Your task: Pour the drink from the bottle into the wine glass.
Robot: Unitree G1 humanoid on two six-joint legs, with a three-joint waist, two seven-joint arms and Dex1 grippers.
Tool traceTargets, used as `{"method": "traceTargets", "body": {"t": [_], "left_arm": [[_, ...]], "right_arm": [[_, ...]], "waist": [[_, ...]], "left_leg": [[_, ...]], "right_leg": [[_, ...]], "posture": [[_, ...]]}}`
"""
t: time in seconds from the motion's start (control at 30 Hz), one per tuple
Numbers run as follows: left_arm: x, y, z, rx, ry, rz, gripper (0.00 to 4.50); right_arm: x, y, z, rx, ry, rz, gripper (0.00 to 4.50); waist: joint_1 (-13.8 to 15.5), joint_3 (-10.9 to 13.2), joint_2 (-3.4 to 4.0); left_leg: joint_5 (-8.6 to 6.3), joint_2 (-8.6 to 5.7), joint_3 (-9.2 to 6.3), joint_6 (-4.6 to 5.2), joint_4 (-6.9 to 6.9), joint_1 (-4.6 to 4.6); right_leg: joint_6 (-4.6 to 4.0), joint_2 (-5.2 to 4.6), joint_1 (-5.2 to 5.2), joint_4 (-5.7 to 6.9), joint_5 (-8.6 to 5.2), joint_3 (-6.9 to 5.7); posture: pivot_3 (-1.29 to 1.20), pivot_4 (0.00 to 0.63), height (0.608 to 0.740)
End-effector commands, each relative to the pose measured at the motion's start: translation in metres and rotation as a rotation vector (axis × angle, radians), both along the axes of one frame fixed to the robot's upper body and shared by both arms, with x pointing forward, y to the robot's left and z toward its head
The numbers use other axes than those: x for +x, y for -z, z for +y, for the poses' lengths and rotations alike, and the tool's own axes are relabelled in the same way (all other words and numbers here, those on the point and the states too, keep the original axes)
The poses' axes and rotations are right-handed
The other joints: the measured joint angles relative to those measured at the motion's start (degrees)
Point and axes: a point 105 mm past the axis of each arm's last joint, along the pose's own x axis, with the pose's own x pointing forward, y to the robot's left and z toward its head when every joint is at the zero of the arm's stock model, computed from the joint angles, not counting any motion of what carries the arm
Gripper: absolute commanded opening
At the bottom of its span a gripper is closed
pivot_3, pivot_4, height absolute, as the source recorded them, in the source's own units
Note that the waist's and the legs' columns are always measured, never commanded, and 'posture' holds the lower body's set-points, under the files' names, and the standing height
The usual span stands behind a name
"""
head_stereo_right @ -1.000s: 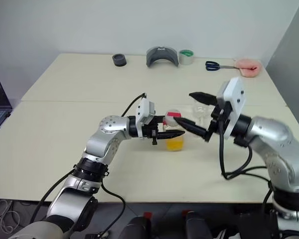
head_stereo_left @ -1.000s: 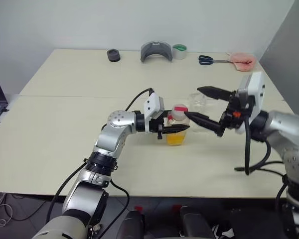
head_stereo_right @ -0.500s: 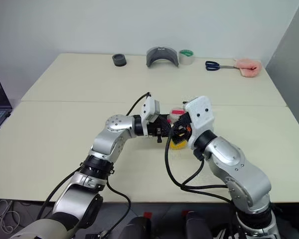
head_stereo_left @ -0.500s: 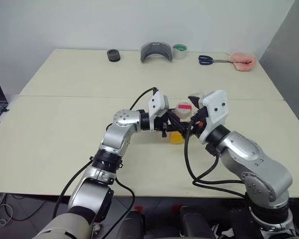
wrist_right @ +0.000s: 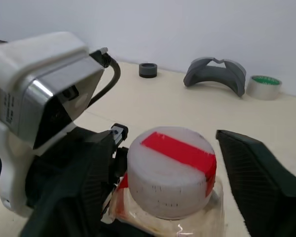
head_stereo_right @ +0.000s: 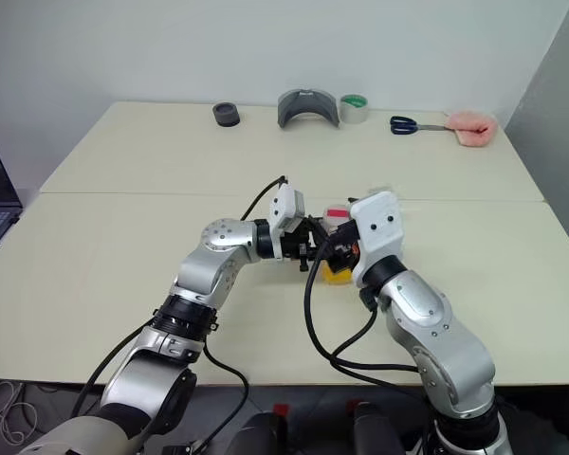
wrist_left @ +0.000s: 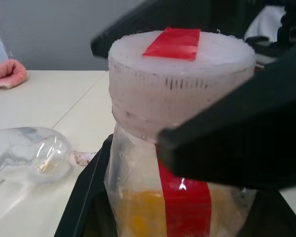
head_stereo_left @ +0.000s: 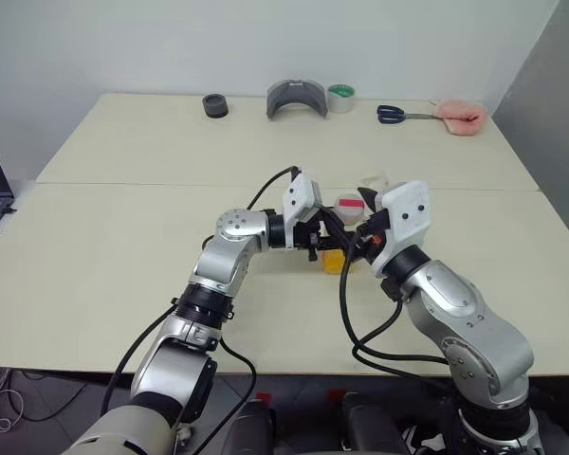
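The bottle (head_stereo_left: pixel 339 237) stands mid-table (head_stereo_left: pixel 95 256), the wine glass (wrist_left: pixel 32 154) apparently lying just behind.

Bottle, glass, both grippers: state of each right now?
bottle: upright, capped, some orange drink at the bottom
wine glass: on its side on the table, empty
left gripper: shut on the bottle's body
right gripper: fingers either side of the cap, not yet touching

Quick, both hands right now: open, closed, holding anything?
Left hand: closed on the bottle, holding it upright.
Right hand: open, fingers either side of the cap, not gripping yet.
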Motion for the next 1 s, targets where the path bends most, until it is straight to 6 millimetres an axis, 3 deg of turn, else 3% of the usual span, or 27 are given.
{"method": "traceTargets", "body": {"t": [0.03, 0.07, 0.3, 0.47, 0.67, 0.8, 0.93, 1.0], "left_arm": [[-0.001, -0.017, -0.002, -0.018, 0.009, -0.07, 1.89], [-0.001, -0.017, -0.002, -0.017, 0.007, -0.07, 1.89], [-0.002, -0.016, -0.001, -0.011, 0.011, -0.065, 1.89], [-0.008, -0.014, -0.001, 0.008, 0.061, -0.048, 1.89], [-0.007, -0.02, 0.003, 0.03, 0.091, -0.068, 1.87], [-0.004, -0.025, 0.004, 0.028, 0.083, -0.083, 1.87], [-0.002, -0.024, 0.007, 0.032, 0.066, -0.084, 1.87], [-0.002, -0.024, 0.009, 0.033, 0.06, -0.082, 1.87]], "right_arm": [[-0.004, -0.011, 0.001, 0.016, -0.014, -0.062, 2.14], [-0.005, -0.012, 0.002, 0.016, -0.015, -0.068, 1.86], [-0.006, -0.013, 0.005, 0.017, -0.055, -0.092, 1.87], [-0.009, -0.018, 0.016, -0.046, -0.38, -0.109, 1.87], [0.011, -0.004, -0.009, -0.334, -0.731, 0.018, 1.87], [0.028, -0.012, -0.018, -0.366, -0.761, 0.027, 1.87], [0.033, -0.02, -0.024, -0.356, -0.724, -0.008, 1.87], [0.034, -0.027, -0.028, -0.325, -0.675, -0.031, 2.6]], "waist": [[0.0, 0.0, 0.0], [0.0, 0.0, 0.0], [0.0, 0.0, 0.0], [0.0, 0.0, 0.0], [-0.1, 0.1, 0.04], [-0.1, 0.1, 0.05], [-0.1, 0.1, 0.05], [0.0, 0.1, 0.05]], "left_leg": [[0.0, 0.0, 0.0, 0.0, 0.0, 0.0], [0.0, 0.0, 0.01, 0.0, 0.0, 0.0], [0.0, 0.0, 0.01, 0.0, 0.0, 0.0], [0.0, -0.02, 0.04, 0.01, 0.01, 0.01], [-0.01, -0.03, 0.04, 0.02, -0.01, 0.04], [-0.01, 0.02, 0.0, 0.03, 0.0, 0.04], [-0.01, 0.0, 0.01, 0.03, 0.01, 0.02], [-0.01, -0.02, 0.01, 0.02, 0.02, 0.0]], "right_leg": [[0.0, 0.0, 0.0, 0.0, 0.0, 0.0], [0.0, 0.0, 0.0, 0.0, 0.0, 0.0], [0.0, 0.0, 0.0, 0.0, 0.0, 0.0], [0.0, 0.0, 0.01, -0.01, 0.0, 0.01], [0.0, 0.02, 0.06, -0.04, 0.0, -0.03], [-0.01, 0.05, 0.05, -0.03, 0.0, -0.07], [-0.01, 0.0, 0.04, -0.03, 0.0, -0.05], [-0.01, -0.04, 0.04, -0.03, 0.0, -0.04]], "posture": [[0.0, 0.15, 0.74], [0.0, 0.15, 0.74], [0.0, 0.15, 0.74], [0.0, 0.15, 0.74], [0.0, 0.15, 0.74], [0.0, 0.15, 0.74], [0.0, 0.15, 0.74], [0.0, 0.15, 0.74]]}}
